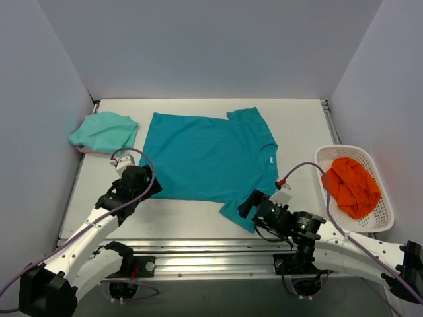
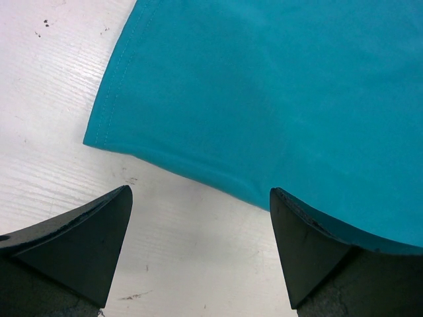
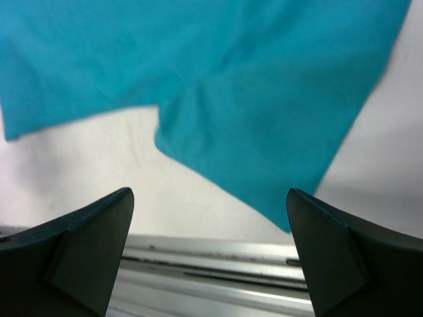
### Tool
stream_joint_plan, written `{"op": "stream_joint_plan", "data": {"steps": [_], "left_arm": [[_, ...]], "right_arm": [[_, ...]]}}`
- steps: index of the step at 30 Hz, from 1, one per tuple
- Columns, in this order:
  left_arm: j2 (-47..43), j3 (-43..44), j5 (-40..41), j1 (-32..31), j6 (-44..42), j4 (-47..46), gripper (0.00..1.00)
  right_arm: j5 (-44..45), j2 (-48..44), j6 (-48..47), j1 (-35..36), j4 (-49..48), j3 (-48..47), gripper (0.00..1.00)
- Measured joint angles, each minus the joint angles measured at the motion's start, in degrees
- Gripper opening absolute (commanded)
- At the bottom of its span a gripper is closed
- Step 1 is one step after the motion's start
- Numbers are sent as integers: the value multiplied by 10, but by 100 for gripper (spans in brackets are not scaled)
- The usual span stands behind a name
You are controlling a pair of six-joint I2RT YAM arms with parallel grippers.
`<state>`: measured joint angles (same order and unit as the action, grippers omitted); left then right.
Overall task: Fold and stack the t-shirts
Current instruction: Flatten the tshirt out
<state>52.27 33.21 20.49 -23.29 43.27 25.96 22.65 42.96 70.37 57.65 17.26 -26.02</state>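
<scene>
Pale grey walls (image 1: 211,46) box me in on the left, far and right sides, and between them lies the white surface (image 1: 301,125), faintly grained and flecked with a few dark specks in my left wrist view. A metal rail (image 1: 211,249) runs along its near edge, just in front of my two bases.

Biggest on the surface is the teal t-shirt (image 1: 205,158), spread flat near the middle. Its hem points to my left and its crew neck to my right, with a small white label (image 1: 269,160) in the neck. One sleeve reaches toward the far wall and the other toward the rail.

A white slatted basket (image 1: 386,218) sits at the right edge, partly off the surface, with a crumpled orange cloth (image 1: 353,185) in it. The mint t-shirt (image 1: 104,131) lies folded on top of a pink one at the far left, close to the teal hem but apart from it.

My left pincer (image 1: 147,187) hangs over the near-left hem corner of the teal t-shirt, fingers spread wide and gripping nothing. My right pincer (image 1: 248,205) is likewise spread and empty, hovering at the near sleeve, whose tip points at the rail.
</scene>
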Motion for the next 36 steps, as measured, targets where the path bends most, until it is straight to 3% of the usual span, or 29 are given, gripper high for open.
{"op": "stream_joint_plan", "data": {"steps": [4,11,22,36], "left_arm": [[-2,0,-1,0,3,-1,94],[2,0,-2,0,3,-2,94],[4,0,-2,0,0,-4,94],[3,0,-2,0,-5,-5,94]], "right_arm": [[-6,6,84,86,5,56,96],[23,77,228,219,21,61,96],[69,88,308,224,53,78,95],[140,70,314,222,123,16,95]]}}
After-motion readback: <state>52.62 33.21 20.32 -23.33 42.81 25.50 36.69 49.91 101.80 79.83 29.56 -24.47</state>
